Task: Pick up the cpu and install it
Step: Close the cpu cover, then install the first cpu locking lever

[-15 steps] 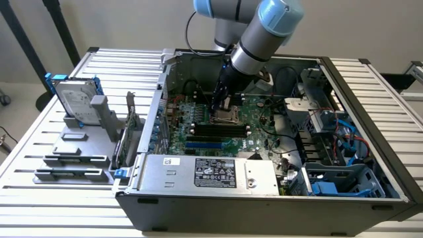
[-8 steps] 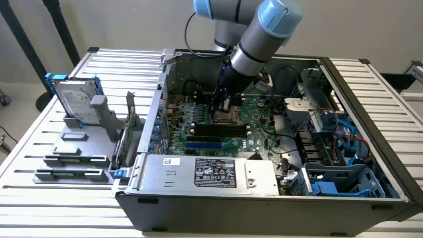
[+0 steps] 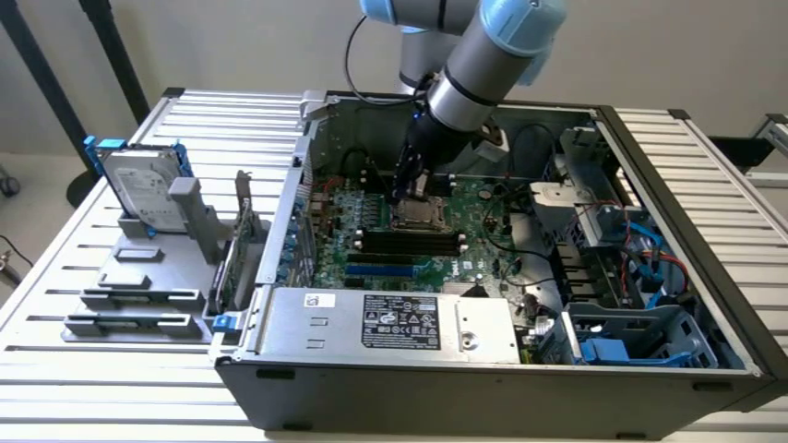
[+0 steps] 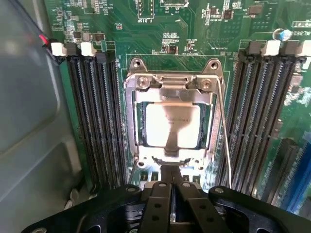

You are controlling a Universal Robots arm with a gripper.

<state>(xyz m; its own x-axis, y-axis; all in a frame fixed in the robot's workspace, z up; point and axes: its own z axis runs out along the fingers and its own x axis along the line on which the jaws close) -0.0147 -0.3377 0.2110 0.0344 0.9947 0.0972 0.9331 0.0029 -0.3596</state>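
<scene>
The cpu [image 4: 172,124] is lying in the socket [image 4: 130,127], just below the claw [image 4: 171,169], which is hanging closed, gripping nothing.

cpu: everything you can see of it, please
The cpu is a flat square chip with a bright silver metal top. It lies level inside the socket frame on the green motherboard, between rows of black memory slots. The metal frame borders its edges. The shut end effector hangs by one side of the frame, mirrored as a grey streak on the top; contact unclear.
</scene>
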